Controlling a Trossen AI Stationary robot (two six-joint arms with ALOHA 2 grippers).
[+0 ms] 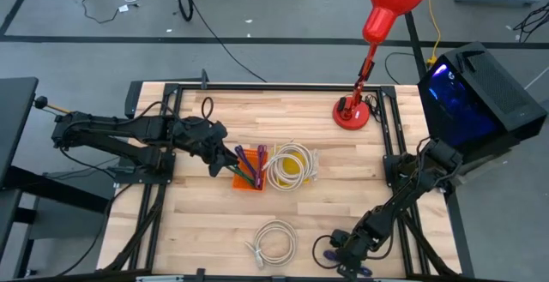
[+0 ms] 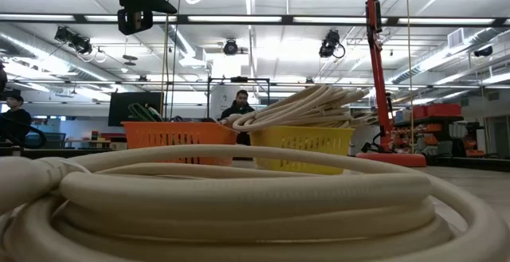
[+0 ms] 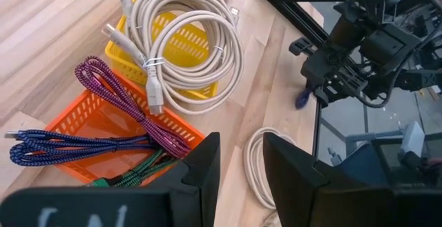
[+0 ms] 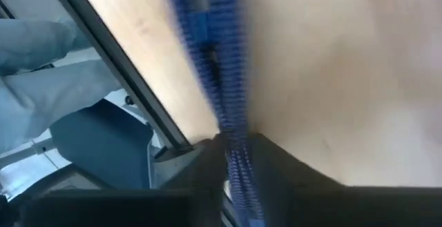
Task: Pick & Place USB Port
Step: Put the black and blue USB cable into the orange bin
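My right gripper (image 1: 347,261) is down at the table's near edge, right of centre, shut on a blue braided USB cable (image 4: 221,68). My left gripper (image 3: 242,165) is open and holds nothing. It hovers over the orange basket (image 1: 247,182), which holds purple (image 3: 131,106), blue (image 3: 62,147) and green cables. To the right of it stands a yellow basket (image 3: 183,44) with a white cable coil (image 1: 290,165) lying across its rim. A second white coil (image 1: 274,241) lies on the wood near the front edge. My right gripper pinches the blue braided cable between its two fingers (image 4: 238,154). The cable runs out forward past the fingertips, over the wood. In the high view a loop of it (image 1: 323,249) shows beside the gripper at the table's near edge. Which part of the cable is held stays unclear.
A red desk lamp (image 1: 352,112) stands at the far right of the table. A black frame rail (image 1: 386,145) runs along the right side. A dark box with blue light (image 1: 476,93) sits off the right edge. Bare wood (image 1: 197,222) lies front left.
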